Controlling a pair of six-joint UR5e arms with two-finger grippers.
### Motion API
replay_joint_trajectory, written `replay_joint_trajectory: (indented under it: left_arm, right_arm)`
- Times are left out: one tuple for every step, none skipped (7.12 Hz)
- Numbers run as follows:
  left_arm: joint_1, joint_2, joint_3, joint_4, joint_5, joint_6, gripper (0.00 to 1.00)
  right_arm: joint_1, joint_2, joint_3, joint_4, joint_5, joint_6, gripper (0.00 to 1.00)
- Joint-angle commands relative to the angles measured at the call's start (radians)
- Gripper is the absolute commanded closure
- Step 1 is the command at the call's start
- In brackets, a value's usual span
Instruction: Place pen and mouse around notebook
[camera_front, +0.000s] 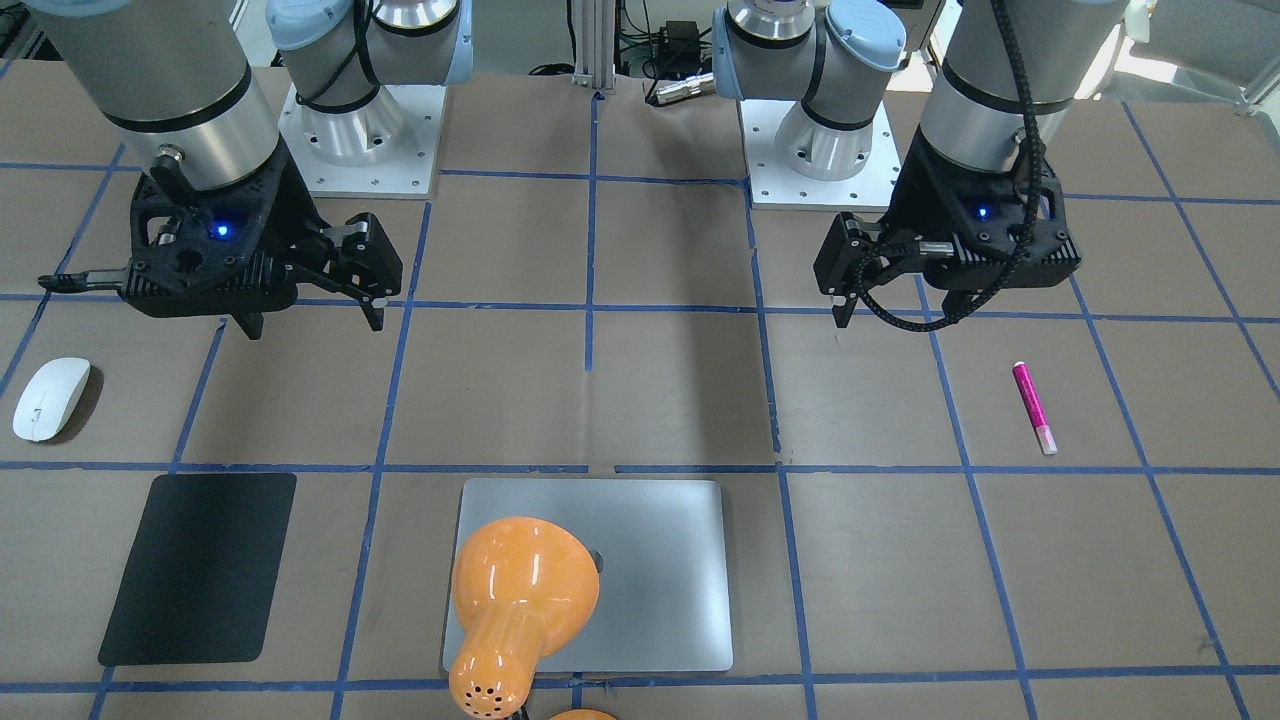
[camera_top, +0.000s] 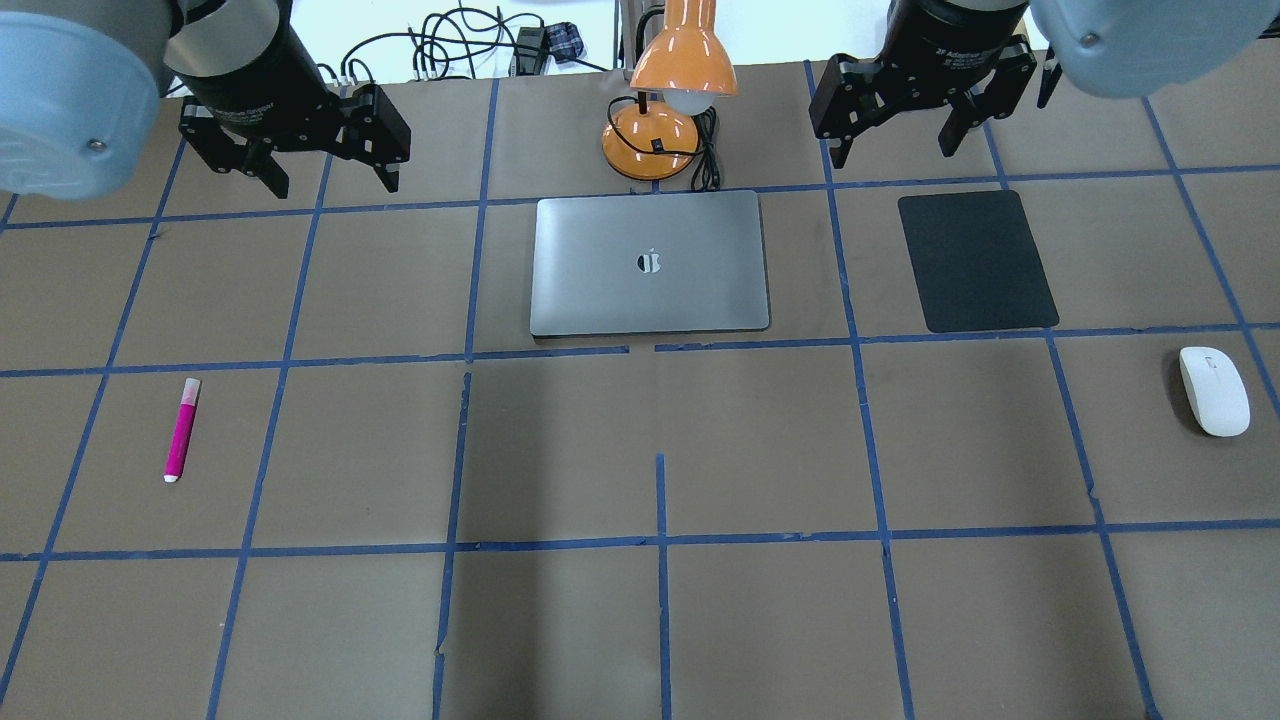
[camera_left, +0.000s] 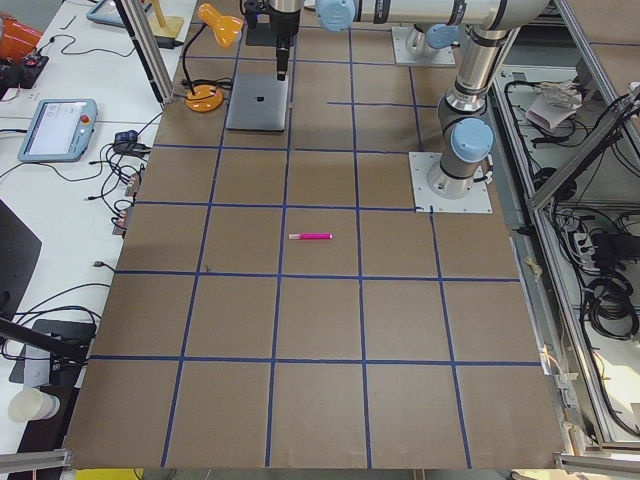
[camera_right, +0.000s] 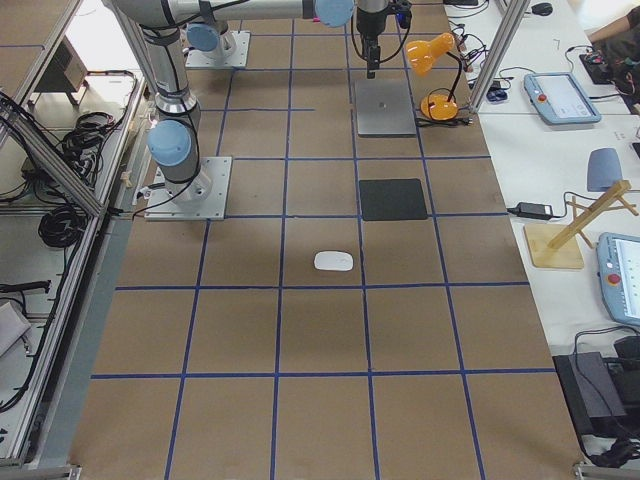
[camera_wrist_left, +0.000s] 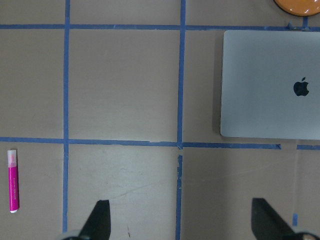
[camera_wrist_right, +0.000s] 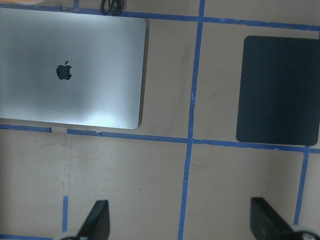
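You have a brown worktop (camera_top: 640, 620) crossed by blue tape lines (camera_top: 662, 540) in a grid. A flat black mat (camera_top: 977, 262) lies on it, well apart from the orange desk lamp (camera_top: 687, 55), whose round base stands near the far edge with a black cord beside it. A paper cup (camera_left: 28, 405) stands just off the worktop's corner.

1. Silver tubes and pale blue joint caps (camera_front: 865, 30) are seen on the left arm (camera_front: 965, 135) and right arm (camera_front: 150, 70).
2. Both are mounted on square white base plates (camera_front: 870, 190) dotted with screws.
3. The left gripper (camera_top: 332, 180) and right gripper (camera_top: 890, 150) are built in black, each lit by a blue light (camera_front: 983, 212).
4. A braided black cable (camera_front: 1012, 55) is run along the left arm.
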Motion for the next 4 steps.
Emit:
replay_joint_trajectory:
  left_arm:
    - [0.003,0.0,0.0,0.0,0.003,0.004,0.0]
    - [0.035,0.001,0.0,0.006,0.0,0.01,0.0]
    - [0.151,-0.018,-0.018,-0.001,-0.013,0.077,0.0]
    - [0.252,-0.04,-0.093,0.046,-0.01,0.22,0.0]
  right_arm:
    - [-0.008,-0.008,-0.007,0.009,-0.003,-0.062,0.0]
    - [-0.02,-0.012,-0.027,0.003,-0.003,-0.065,0.0]
    - [-0.024,0.001,-0.015,0.012,0.014,-0.058,0.0]
    - [-0.03,0.013,0.0,0.023,0.014,-0.061,0.0]
